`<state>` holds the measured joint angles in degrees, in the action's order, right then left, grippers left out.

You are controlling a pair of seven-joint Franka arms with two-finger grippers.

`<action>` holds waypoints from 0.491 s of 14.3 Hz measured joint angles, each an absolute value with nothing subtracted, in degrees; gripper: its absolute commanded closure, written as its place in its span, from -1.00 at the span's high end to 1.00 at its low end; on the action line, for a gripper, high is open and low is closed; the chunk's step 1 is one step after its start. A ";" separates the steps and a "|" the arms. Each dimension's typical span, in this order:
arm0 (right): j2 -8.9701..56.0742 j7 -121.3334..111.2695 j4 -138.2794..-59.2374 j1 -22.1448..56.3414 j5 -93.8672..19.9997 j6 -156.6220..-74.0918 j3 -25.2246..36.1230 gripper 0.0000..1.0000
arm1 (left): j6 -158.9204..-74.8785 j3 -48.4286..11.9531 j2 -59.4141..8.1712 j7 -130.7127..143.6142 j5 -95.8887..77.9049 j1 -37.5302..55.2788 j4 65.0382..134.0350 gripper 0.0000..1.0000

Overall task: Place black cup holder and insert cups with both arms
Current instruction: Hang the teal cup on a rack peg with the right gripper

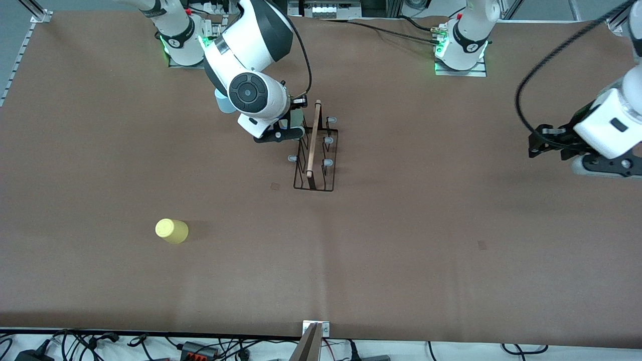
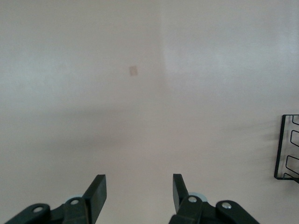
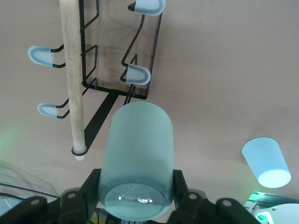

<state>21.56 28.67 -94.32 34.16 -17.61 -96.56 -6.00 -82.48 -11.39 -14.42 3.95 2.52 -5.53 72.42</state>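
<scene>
The black cup holder [image 1: 316,153] stands mid-table, its wooden rod handle [image 1: 314,143] on top and its pale-tipped pegs bare. My right gripper [image 1: 291,128] is shut on the pale mint green cup [image 1: 297,119], over the holder's end farther from the front camera. In the right wrist view the cup [image 3: 138,158] sits between the fingers [image 3: 92,183], its mouth toward the holder [image 3: 114,95]. The light blue cup [image 1: 223,103] [image 3: 266,161] stands by the right arm. The yellow cup [image 1: 171,231] stands nearer the front camera. My left gripper [image 1: 536,145] [image 2: 138,186] is open and empty.
The left arm is moving over bare table at its own end; a corner of the holder [image 2: 286,149] shows in the left wrist view. Cables and a metal bracket [image 1: 315,333] lie along the table's front edge. The arm bases [image 1: 460,50] stand along the farther edge.
</scene>
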 measured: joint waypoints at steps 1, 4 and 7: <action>21.74 28.67 -94.32 34.39 -17.63 -96.62 -6.00 -0.71 | -82.48 -6.48 -13.66 3.33 0.90 -2.93 73.76 0.81; 22.24 28.72 -94.32 35.41 -17.68 -96.97 -6.00 -0.71 | -82.48 -0.91 -11.43 1.50 -0.11 0.02 77.91 1.00; 22.72 28.78 -94.32 35.92 -17.68 -97.47 -6.00 -0.71 | -82.49 -0.69 -10.03 1.72 -0.11 0.25 79.67 1.00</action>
